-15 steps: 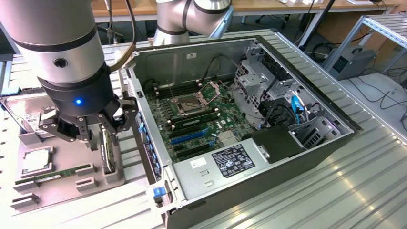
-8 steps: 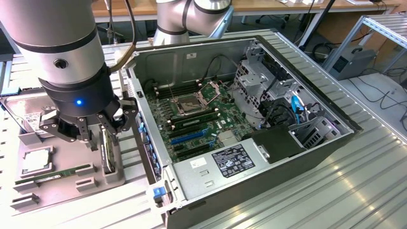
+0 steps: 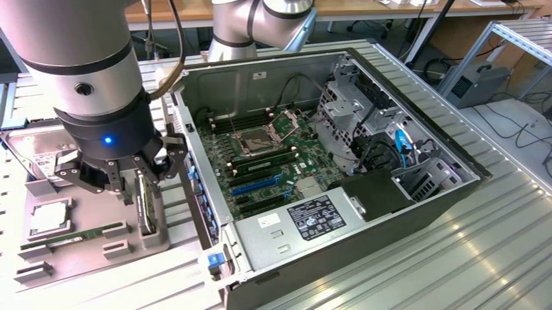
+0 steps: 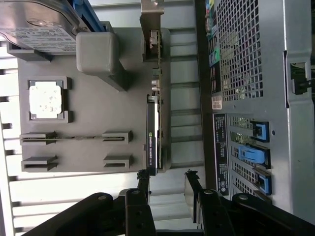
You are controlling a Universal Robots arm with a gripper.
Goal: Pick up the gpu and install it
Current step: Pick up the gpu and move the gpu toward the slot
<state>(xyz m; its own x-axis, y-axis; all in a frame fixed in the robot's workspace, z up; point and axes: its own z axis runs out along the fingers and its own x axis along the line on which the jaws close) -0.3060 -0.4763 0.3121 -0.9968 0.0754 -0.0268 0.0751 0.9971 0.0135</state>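
Gripper (image 3: 138,177), fingers spread apart, hangs just above the gpu (image 3: 147,208), which stands on edge in the grey fixture tray (image 3: 86,248). In the exterior view, the CPU (image 3: 49,217) lies at 8 o'clock and the open computer case (image 3: 258,81) at 3 o'clock.

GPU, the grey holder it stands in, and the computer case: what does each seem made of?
The gpu: dark circuit board, probably laminate, with a dull grey bracket at one end that looks like metal. The grey holder: matte, uniform, blocky, so probably plastic. The computer case: sheet metal by its look, bare grey with soft sheen, folded edges and a perforated panel.
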